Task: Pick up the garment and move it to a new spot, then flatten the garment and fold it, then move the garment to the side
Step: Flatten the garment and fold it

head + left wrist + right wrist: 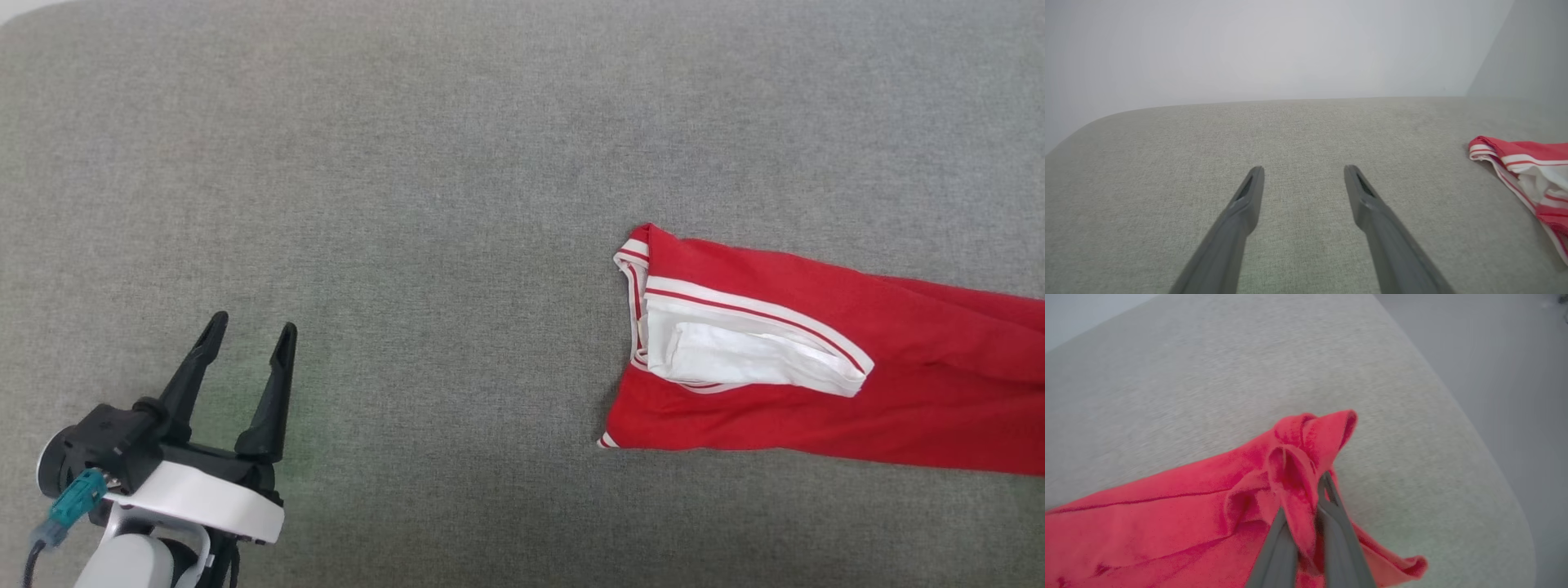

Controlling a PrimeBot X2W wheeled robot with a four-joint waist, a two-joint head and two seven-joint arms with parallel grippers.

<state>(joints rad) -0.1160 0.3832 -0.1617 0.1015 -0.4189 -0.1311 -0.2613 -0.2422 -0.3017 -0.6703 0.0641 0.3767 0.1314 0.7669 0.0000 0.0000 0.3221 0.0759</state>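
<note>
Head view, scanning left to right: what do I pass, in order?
left gripper, jaws open → grey fabric surface → garment, striped end first, red body running off the right edge.

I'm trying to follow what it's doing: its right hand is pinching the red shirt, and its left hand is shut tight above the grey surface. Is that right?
Not quite. The left hand is open, its two fingers spread apart above the grey surface, as the left wrist view shows. The right hand is indeed pinching the red shirt.
</note>
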